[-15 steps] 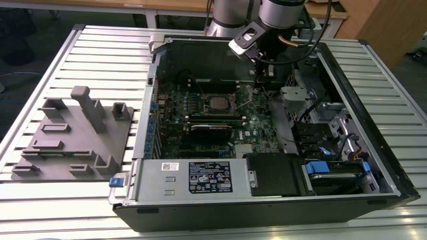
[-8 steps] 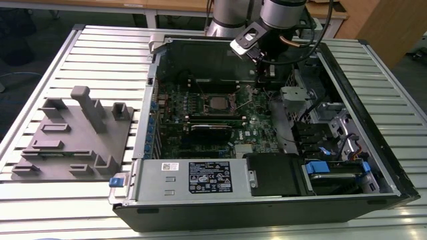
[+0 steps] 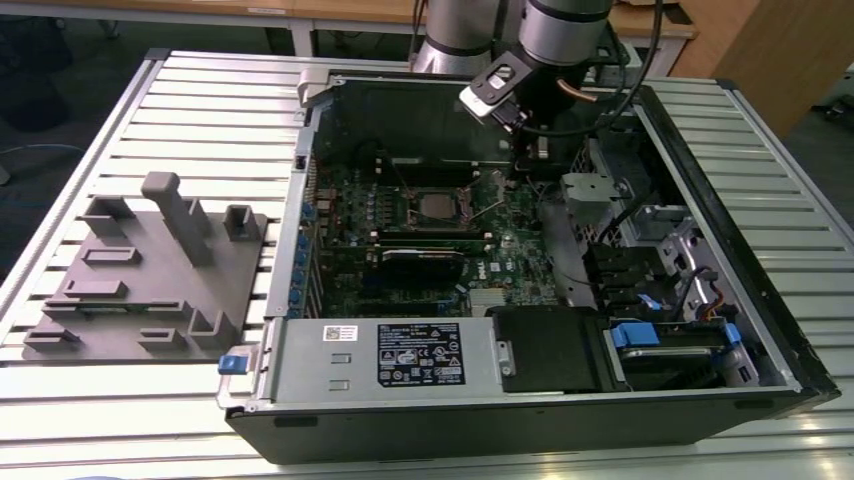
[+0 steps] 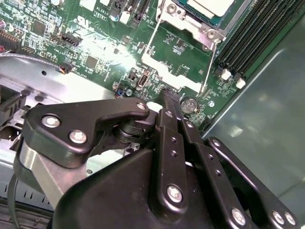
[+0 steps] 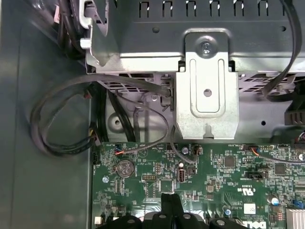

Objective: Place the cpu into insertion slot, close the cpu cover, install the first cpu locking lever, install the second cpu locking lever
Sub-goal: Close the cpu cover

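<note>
over the open computer case (image 3: pixel 534 432), in the exterior view, the arm (image 3: pixel 561 30) reaches down from the far end and the gripper (image 3: pixel 501 180) is inside the case above the green motherboard (image 3: pixel 514 265). it is close beside the insertion slot (image 3: pixel 466 200), on the exterior view's right of it. the cpu (image 3: pixel 438 206) lies flat in that slot. a grey power supply box (image 3: pixel 400 355) sits at the near end of the case, well apart from the fingers, and a grey moulded fixture (image 3: pixel 147 280) rests on the slatted table (image 3: pixel 200 100) outside the case.

in the second wrist view the two black fingers (image 4: pixel 167 143) are pressed together to a single tip, with nothing seen between them. a thin wire lever (image 4: pixel 208 67) runs from the socket's corner toward that tip. farther ahead, the pale top of the cpu shows clear of the silver cpu cover (image 4: pixel 183 21), which is open, swung up toward the gripper. whether the tip touches the lever i cannot tell.

in the first wrist view the fingertips (image 5: pixel 170 200) meet over the board. beyond them is a round silver cell (image 5: pixel 125 167), and farther on black cables (image 5: pixel 57 124) and a folded metal bracket (image 5: pixel 207 90).
</note>
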Robot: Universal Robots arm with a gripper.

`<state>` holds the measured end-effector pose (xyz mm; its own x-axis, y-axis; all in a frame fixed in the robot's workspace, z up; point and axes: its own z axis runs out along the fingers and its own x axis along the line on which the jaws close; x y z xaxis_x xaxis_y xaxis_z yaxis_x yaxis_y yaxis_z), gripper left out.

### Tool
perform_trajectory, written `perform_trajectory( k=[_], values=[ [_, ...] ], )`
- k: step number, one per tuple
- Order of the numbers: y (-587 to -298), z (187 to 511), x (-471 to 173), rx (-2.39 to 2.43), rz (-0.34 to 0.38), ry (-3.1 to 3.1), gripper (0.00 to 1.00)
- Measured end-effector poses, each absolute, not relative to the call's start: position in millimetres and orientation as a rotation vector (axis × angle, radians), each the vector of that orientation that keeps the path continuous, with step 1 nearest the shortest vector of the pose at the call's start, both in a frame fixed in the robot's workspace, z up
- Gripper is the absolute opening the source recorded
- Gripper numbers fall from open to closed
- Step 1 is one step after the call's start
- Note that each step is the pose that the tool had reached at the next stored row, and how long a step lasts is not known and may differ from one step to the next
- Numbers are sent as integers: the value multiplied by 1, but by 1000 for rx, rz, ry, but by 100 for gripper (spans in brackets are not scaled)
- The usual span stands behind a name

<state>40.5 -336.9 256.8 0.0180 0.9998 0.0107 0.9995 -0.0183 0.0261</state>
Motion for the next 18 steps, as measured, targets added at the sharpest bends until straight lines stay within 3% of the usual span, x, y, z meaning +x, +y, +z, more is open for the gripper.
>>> perform_trajectory(
  k=[18],
  values=[
    [-337, 241, 43, 2233, 40, 2193, 11]
  ],
)
